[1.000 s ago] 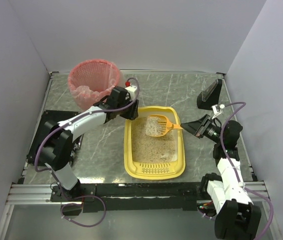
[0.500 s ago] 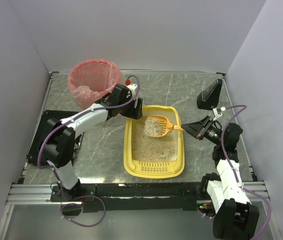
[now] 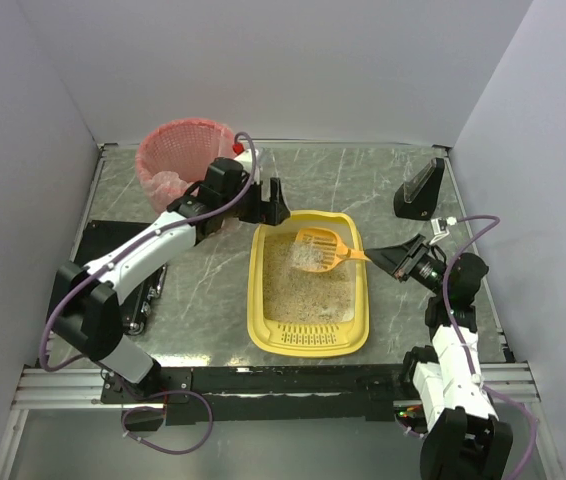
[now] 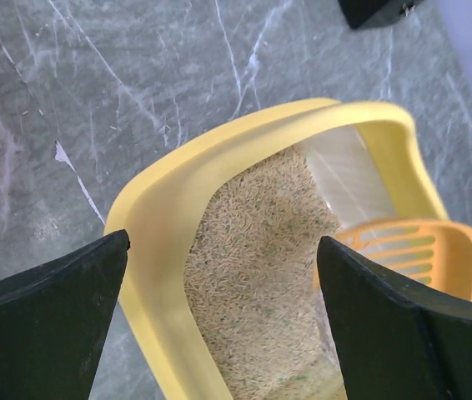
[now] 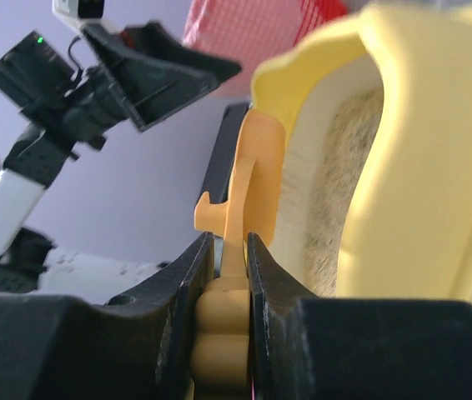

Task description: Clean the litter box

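**On the marbled table: yellow box at the middle, one hand closed on the scoop, the other wide open**

Closest to the arm bases, on the grey table [image 3: 363, 170], the litter box [image 3: 255, 290], with the slotted lip at the near end and beige litter [image 3: 308, 295] inside. Further in, above the far part of the box, an orange slotted scoop [image 3: 318, 250], its handle pointing to the right.

At the right side of the box, the right gripper [image 3: 395, 258]. From above, not clear how it holds. From its own wrist camera, plain: right gripper [image 5: 229, 250] clamped on the orange handle of the scoop [image 5: 253, 167], fingers [image 5: 186, 283] pressed on both sides, the yellow wall of the litter box [image 5: 419, 167] just behind.

At the far left corner of the box, the left gripper [image 3: 268, 205]. Shown from above and by its wrist camera: left gripper [image 4: 221, 242] spread wide, holding nothing, the rounded corner of the litter box [image 4: 161, 217] below between the two black fingers [image 4: 52, 308]. Touching the rim or not: not touching.

Farthest away, at the left, a round pink-lined basket [image 3: 163, 165], and at the right a black wedge [image 3: 418, 190], well apart from the box.
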You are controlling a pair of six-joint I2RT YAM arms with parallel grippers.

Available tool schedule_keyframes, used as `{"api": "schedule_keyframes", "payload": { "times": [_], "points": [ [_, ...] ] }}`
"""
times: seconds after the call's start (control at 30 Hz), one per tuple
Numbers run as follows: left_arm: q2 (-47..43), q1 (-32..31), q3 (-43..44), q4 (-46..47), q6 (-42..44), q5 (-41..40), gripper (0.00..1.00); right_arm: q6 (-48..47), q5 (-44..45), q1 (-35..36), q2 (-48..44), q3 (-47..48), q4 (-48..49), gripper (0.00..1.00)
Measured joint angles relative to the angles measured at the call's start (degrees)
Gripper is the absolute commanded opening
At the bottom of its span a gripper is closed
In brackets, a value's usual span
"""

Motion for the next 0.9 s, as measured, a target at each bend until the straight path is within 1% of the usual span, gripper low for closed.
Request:
{"api": "schedule_keyframes", "payload": {
  "times": [0.07,0.1,0.13,0.17,0.27,0.33,0.43,0.57,0.7,0.9],
  "points": [
    [-1.29,0.00,-0.28,-0.13,-1.40,-0.96,0.99,-0.17,1.70,0.39,-0.26,0.46,1.70,0.00],
    [-2.05,0.00,-0.66,-0.13,-2.21,-1.53,0.97,0.44,1.90,0.55,0.07,0.50,2.75,0.00],
    [-2.91,0.00,-1.18,-0.24,-2.84,-2.23,0.97,0.83,1.70,0.66,0.26,0.59,3.34,0.00],
    [-3.98,0.00,-1.92,-0.33,-3.65,-3.13,0.97,0.35,1.49,0.74,0.26,0.87,2.67,0.00],
    [-7.67,0.02,-4.26,-0.85,-5.46,-5.77,0.97,-4.13,3.93,0.90,-1.25,1.66,-5.68,0.00],
    [-10.64,0.00,-6.05,-0.85,-6.60,-7.13,0.97,-4.46,4.48,1.18,-1.38,1.64,-5.70,0.00],
    [-14.97,0.00,-8.11,-1.60,-8.13,-8.96,0.97,0.83,3.13,1.73,2.12,1.36,3.21,0.00],
    [-20.24,0.00,-10.60,-1.99,-9.84,-12.22,0.97,4.66,2.93,2.73,5.95,1.16,7.45,0.00],
    [-25.40,0.00,-14.97,-1.97,-11.28,-14.32,0.97,12.22,0.24,2.71,9.35,-0.20,17.05,0.00],
    [-28.02,0.00,-16.35,-2.71,-13.18,-16.13,0.97,19.56,-0.70,1.79,9.99,-1.29,20.70,0.00]
  ]
}}
